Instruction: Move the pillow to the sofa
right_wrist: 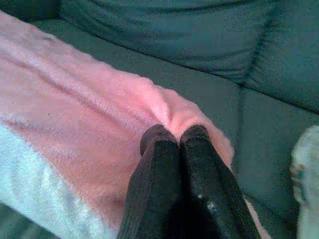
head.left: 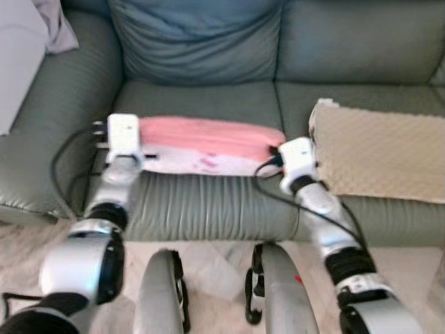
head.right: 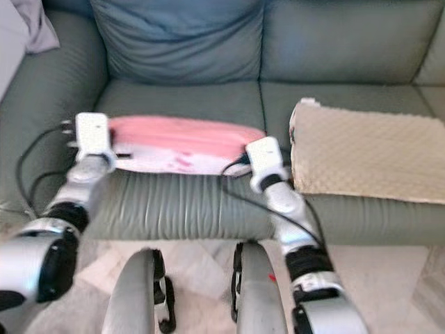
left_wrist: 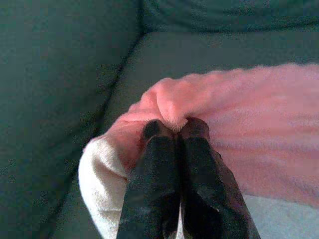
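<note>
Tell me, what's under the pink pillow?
The pillow hangs over the sofa seat cushion, held at each end by the left gripper and right gripper, both pinched shut. Anything beneath its middle is covered.

At the centre of your frame the pillow hangs over the sofa seat, with the left gripper pinching its left end and the right gripper its right end, a folded blanket at right, and a back cushion behind, at top.
</note>
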Tool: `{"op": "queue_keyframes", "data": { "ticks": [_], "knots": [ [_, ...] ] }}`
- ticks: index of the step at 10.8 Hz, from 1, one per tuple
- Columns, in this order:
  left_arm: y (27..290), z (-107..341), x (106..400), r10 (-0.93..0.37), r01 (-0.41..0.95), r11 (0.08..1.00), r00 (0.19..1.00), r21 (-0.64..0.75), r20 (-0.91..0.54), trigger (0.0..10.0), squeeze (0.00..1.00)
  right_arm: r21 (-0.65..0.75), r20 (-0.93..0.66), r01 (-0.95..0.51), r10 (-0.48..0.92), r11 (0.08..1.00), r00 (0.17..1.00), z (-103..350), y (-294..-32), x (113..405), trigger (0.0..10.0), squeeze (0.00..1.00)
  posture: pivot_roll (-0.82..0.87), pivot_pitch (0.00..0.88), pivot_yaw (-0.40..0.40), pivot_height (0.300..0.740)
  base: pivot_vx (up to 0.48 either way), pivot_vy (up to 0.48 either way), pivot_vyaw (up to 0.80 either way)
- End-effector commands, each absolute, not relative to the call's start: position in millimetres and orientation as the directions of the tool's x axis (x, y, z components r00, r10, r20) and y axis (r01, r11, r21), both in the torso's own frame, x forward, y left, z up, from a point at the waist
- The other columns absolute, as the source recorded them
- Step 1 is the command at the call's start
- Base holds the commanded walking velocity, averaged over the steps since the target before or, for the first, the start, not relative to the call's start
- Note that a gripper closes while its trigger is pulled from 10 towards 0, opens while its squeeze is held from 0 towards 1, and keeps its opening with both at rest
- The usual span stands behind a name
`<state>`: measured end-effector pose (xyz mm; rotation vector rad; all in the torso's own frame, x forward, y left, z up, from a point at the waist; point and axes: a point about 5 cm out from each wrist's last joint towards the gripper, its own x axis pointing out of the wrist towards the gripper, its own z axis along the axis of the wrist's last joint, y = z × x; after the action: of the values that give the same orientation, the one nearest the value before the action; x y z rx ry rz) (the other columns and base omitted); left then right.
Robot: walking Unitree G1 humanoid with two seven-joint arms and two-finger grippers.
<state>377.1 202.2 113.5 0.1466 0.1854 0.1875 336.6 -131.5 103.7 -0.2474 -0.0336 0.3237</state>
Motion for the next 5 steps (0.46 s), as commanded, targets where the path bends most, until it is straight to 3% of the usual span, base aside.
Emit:
{"op": "queue_keyframes", "data": {
  "ticks": [1,3,5],
  "knots": [
    [226,100,366,0.284,-0.241,0.947,0.936,0.211,-0.208,10.0,0.0,-0.244,-0.04,-0.34,0.341,0.908,0.939,90,-130,329,10.0,0.0,-0.02,0.335,0.031,0.636,0.0,0.0,0.0],
    [235,83,353,0.318,-0.255,0.932,0.918,0.259,-0.238,10.0,0.0,-0.265,-0.076,-0.41,0.405,0.873,0.911,74,-117,315,10.0,0.0,-0.02,0.327,0.018,0.636,0.0,0.0,0.0],
    [235,71,346,0.33,-0.263,0.93,0.905,0.258,-0.268,10.0,0.0,-0.28,-0.112,-0.419,0.404,0.864,0.908,66,-120,310,10.0,0.0,-0.02,0.324,0.01,0.636,0.0,0.0,0.0]
  ]
}}
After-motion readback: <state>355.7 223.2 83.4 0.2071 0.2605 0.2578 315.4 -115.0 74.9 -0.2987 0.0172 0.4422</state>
